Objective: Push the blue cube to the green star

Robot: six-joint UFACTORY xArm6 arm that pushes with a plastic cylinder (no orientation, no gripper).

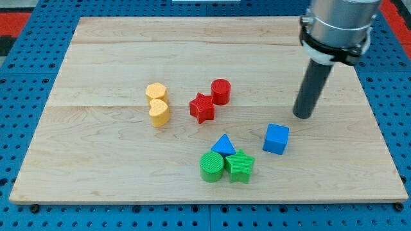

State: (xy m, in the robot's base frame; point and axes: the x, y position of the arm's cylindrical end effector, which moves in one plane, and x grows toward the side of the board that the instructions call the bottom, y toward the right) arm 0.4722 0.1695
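Blue cube (276,138) sits on the board (96,58) toward the view's lower right, near the green star (240,166) but clearly apart from it, with bare wood between them. No pincer on this arm, so nothing to be released or clenched: just a dark rod, and my tip (302,116) stands up and to the view's right of the cube, near it, not touching.

Risks now, biggest first. The cube has to travel toward the view's lower left, and from here a push looks roughly lined up, but an off-centre contact on a corner would likely spin it and send it wide of the star. Push too hard and the cube could knock the whole cluster, since the star sits tight against the green cylinder (211,166) with the blue triangle (223,144) just above them. Red star (202,108), red cylinder (221,91) and the two yellow blocks (157,104) look safely clear.

Hard to see: the arm is cut off at the view's top, and whether star, cylinder and triangle truly touch I cannot tell.
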